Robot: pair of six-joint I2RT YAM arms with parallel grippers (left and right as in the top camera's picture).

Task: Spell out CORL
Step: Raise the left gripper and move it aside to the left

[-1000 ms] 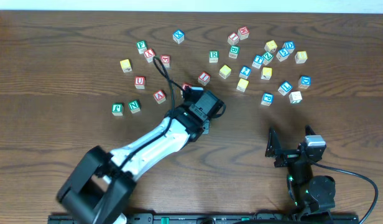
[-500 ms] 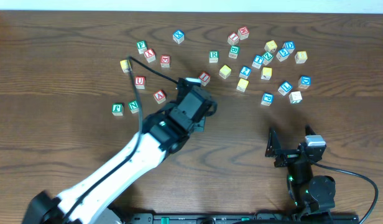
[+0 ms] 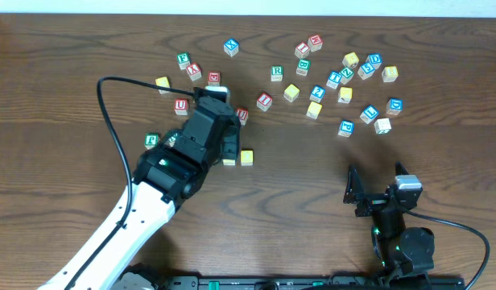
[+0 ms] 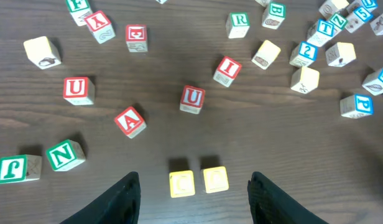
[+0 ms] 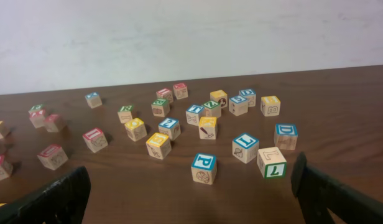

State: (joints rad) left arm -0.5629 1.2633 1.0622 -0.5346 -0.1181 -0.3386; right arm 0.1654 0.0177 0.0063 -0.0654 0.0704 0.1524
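Overhead, your left pincer (image 3: 229, 149) hangs above two yellow-faced cubes (image 3: 246, 157) near the table's (image 3: 87, 48) middle. The green R cube (image 3: 277, 72) sits toward the far edge, your right pincer (image 3: 375, 185) by the near edge. Left wrist: the yellow-faced cubes lie side by side, untouched, between spread jaws. Right wrist: that pincer gapes, gripping nothing.

Overhead, the left arm (image 3: 183, 153) partly covers one yellow cube (image 3: 229, 161)
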